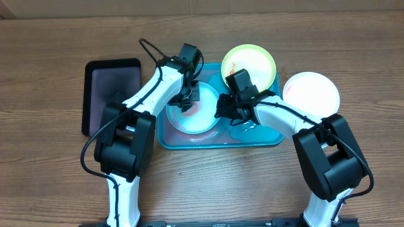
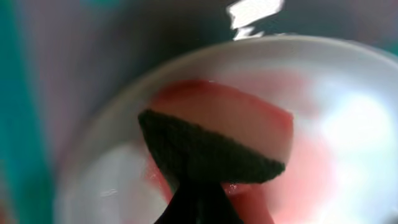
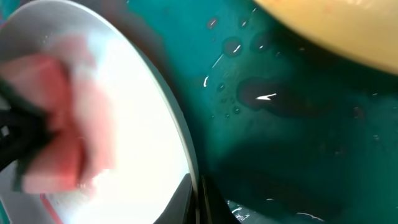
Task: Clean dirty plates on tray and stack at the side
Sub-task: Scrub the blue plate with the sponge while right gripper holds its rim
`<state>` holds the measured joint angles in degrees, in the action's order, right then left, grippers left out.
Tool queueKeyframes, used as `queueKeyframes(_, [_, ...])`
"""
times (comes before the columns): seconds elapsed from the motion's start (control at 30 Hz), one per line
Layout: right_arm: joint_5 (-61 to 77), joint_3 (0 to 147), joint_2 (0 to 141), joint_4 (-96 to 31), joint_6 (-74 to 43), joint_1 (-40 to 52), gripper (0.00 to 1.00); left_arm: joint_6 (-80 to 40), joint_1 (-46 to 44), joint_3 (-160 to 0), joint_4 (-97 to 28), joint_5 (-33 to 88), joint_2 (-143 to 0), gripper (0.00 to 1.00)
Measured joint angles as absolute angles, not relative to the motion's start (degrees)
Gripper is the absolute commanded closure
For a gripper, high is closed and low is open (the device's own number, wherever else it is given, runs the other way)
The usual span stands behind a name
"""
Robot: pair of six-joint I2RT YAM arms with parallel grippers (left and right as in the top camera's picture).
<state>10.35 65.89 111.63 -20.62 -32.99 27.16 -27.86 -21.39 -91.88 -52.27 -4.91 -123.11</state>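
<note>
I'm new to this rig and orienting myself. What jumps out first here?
The left gripper presses a pink sponge onto the red-smeared plate in the turquoise tray, while the right gripper pinches that plate's rim. A lime-green plate overhangs the tray's far right corner; a white plate sits on the table right of it.

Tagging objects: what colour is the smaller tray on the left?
The smaller tray is black; clearest in the overhead view.

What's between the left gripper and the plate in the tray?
A pink sponge with a dark scouring face, held by the left gripper against the red-smeared plate. Left wrist view shows it best.
</note>
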Motion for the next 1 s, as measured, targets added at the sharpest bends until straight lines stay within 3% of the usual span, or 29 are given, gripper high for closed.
queueKeyframes(0.2, [11.44,65.89,111.63,-21.04,-32.56,27.2,0.96,-30.5,-21.28,-91.98,-60.71,-5.26,-123.11,0.96])
queueKeyframes(0.43, [11.38,65.89,111.63,-21.23,-31.59,27.09,0.96,-19.33,-20.56,-91.74,-62.85,14.02,-123.11,0.96])
queueKeyframes(0.63, [11.11,65.89,111.63,-21.08,-31.94,27.05,0.96,-14.06,-22.57,-91.0,-54.37,24.71,-123.13,0.96])
queueKeyframes(0.83, [10.9,65.89,111.63,-21.02,-32.64,27.03,0.96,-18.2,-22.48,-91.13,-47.64,16.12,-123.13,0.96])
queueKeyframes(1.0, [10.92,65.89,111.63,-21.1,-32.82,27.03,0.96,-21.58,-20.4,-97.36,-56.34,3.66,-123.52,0.96])
